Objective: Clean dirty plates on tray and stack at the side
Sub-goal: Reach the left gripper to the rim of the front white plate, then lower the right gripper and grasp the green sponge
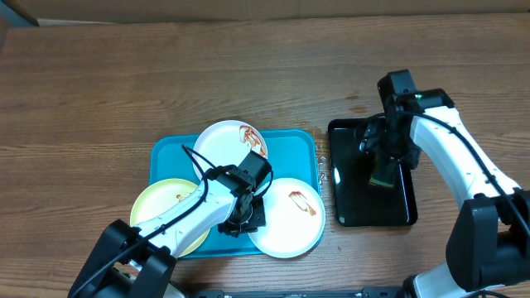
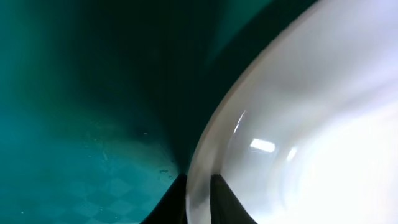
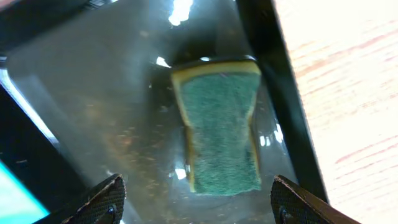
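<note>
Three plates lie on the turquoise tray [image 1: 166,153]. A white plate [image 1: 224,142] with a brown-red smear is at the back, and a pale yellow-green plate [image 1: 161,207] is at the front left. At the front right, a second smeared white plate [image 1: 290,223] overhangs the tray's rim. My left gripper [image 1: 246,217] is at this plate's left edge. In the left wrist view the gripper [image 2: 199,199] is shut on the plate's rim [image 2: 298,137], one finger on each side, over the tray floor [image 2: 74,143]. My right gripper [image 3: 196,202] hangs open above a green sponge [image 3: 221,127].
The sponge [image 1: 383,175] lies in a glossy black tray [image 1: 356,207] to the right of the turquoise one, under the right gripper [image 1: 383,165]. Bare wooden table [image 1: 99,83] surrounds both trays. Small droplets spot the table between the trays.
</note>
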`<state>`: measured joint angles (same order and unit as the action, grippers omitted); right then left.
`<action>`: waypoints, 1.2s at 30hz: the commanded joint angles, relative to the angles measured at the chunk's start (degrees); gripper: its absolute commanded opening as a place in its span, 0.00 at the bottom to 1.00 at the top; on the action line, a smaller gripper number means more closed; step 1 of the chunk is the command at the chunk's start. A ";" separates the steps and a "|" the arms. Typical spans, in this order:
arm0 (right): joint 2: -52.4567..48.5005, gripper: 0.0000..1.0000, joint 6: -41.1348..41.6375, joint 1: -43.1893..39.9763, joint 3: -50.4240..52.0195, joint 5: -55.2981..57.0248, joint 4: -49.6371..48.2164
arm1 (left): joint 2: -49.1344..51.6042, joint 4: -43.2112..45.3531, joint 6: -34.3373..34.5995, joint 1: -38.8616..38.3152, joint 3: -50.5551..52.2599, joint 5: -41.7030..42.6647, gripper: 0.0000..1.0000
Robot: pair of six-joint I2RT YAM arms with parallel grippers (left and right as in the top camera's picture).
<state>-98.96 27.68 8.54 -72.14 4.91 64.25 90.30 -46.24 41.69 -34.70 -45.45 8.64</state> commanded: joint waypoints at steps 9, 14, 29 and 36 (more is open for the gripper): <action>0.13 0.76 0.94 -0.37 2.75 1.05 0.55 | 0.66 -2.84 0.37 1.73 -0.81 -5.05 0.04; 0.13 0.79 1.01 -0.37 5.49 1.05 -3.08 | 0.66 -8.61 0.35 1.79 -4.46 -9.11 0.04; 0.13 0.66 0.85 -0.35 16.28 -0.11 -15.41 | 0.66 -12.11 -0.33 1.68 -8.59 -11.37 0.11; 0.22 0.37 -4.42 -0.35 15.15 -5.05 -12.83 | 0.66 -12.00 0.13 1.55 -6.82 -9.22 0.12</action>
<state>-98.96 26.44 8.27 -55.77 2.52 51.00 90.13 -58.13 41.65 -33.23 -53.17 -1.08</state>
